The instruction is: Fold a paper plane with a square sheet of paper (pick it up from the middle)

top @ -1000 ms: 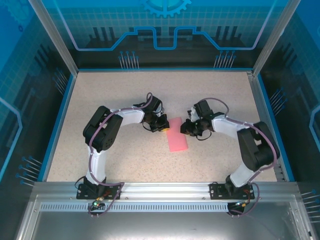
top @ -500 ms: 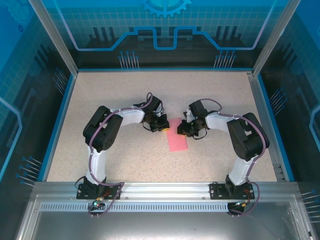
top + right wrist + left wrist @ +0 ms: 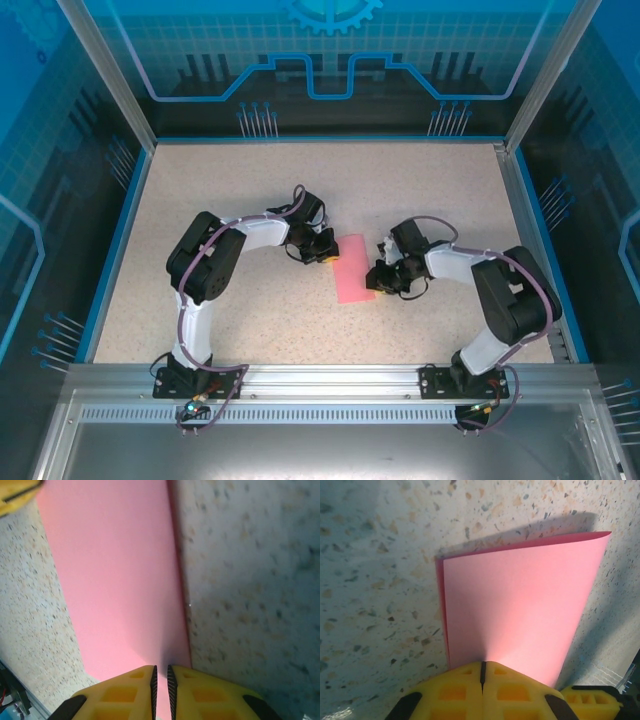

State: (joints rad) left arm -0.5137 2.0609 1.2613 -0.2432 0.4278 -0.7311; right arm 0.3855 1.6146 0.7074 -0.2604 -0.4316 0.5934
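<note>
The square sheet of paper (image 3: 353,268) is pink, folded in half into a narrow strip, and lies flat mid-table. My left gripper (image 3: 328,255) is shut, its yellow tips resting on the strip's far left edge. In the left wrist view the paper (image 3: 520,605) spreads out from under the closed left gripper (image 3: 482,666). My right gripper (image 3: 375,283) sits at the strip's near right edge. Its jaws are all but together, with a thin slit and nothing between them. In the right wrist view the right gripper (image 3: 161,669) stands over the paper (image 3: 115,580) beside its long edge.
Speckled beige table (image 3: 250,190) with a blue rim (image 3: 118,240) and clear enclosure walls around it. Both arms bend inward toward the centre, elbows out to the sides. A metal rail (image 3: 330,378) with the arm bases runs along the near edge.
The right gripper has slid along the paper's right edge, from about its middle toward the near end. The left gripper and the paper have stayed put.
</note>
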